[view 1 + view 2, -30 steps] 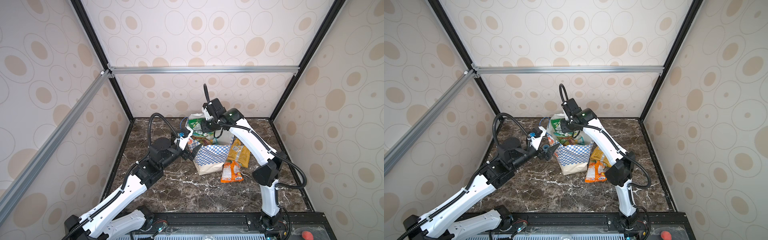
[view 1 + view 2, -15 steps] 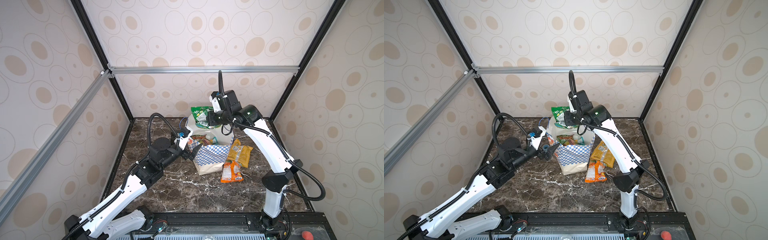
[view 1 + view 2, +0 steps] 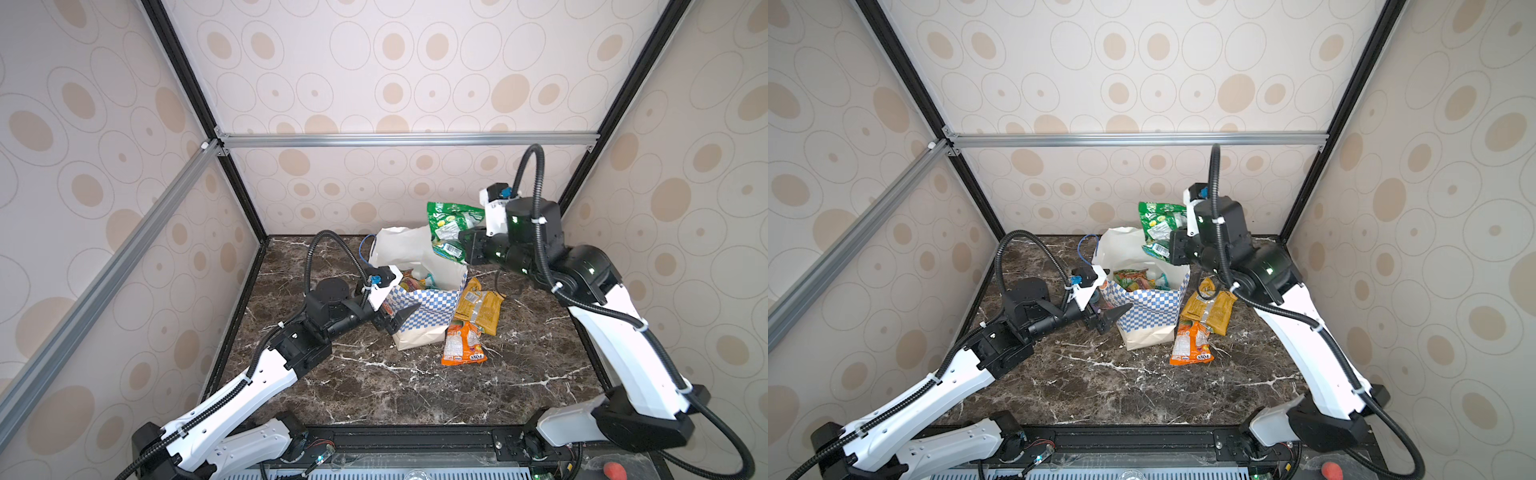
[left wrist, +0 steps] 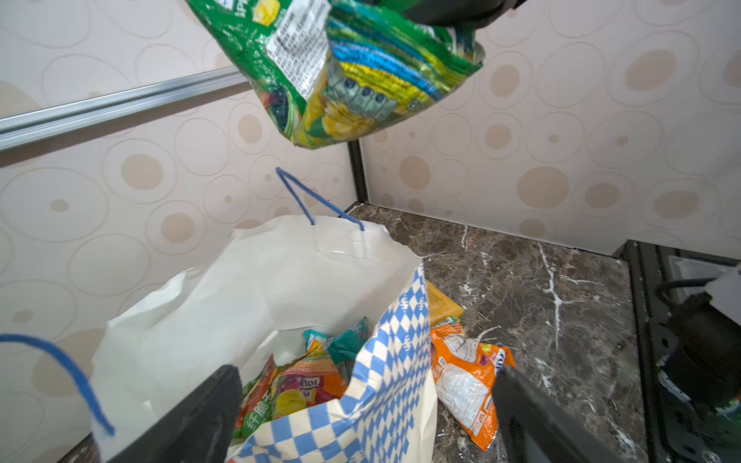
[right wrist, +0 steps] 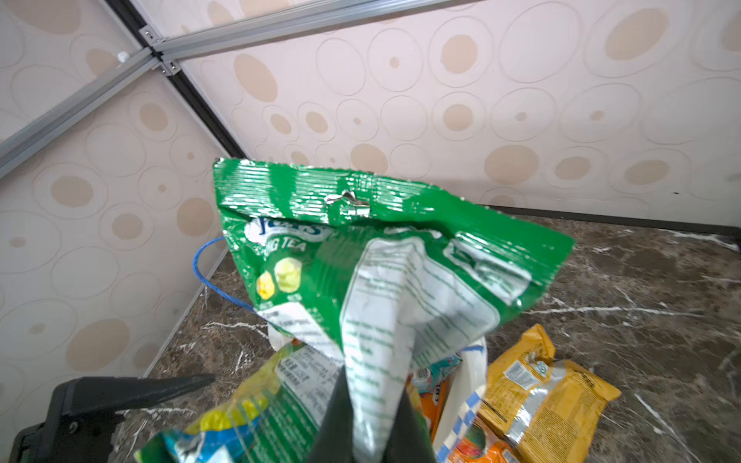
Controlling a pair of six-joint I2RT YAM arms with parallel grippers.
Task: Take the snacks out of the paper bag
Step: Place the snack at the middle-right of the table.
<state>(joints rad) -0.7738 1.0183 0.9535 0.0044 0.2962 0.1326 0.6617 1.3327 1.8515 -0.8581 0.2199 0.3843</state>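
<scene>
Upper centre-right, both top views: the right tool (image 3: 464,246) is clamped on the green packet (image 3: 451,226), pinching a crumpled fold of its back panel near one edge. Much of the packet hangs down below the jaws. It is in the air above the mouth of the paper bag (image 3: 428,303), clear of the rim.

Handling, as judged:
- The crinkly foil looks very light, soft and air-puffed, and the skin is probably slick.
- A flat seam or a gathered fold is the better hold; the puffy middle would likely squash and slide.
- The present pinch looks small, so a quick swing might shake the packet loose.

Centre of the top views: the left tool (image 3: 397,318) is spread wide and holds nothing. In the left wrist view its jaws sit either side of the bag's checkered wall. I cannot tell whether they touch it.

More snacks (image 4: 296,393) lie in the bag's bottom. An orange packet (image 3: 463,345) and a yellow-orange packet (image 3: 478,305) lie on the table (image 3: 415,395) just right of the bag.
</scene>
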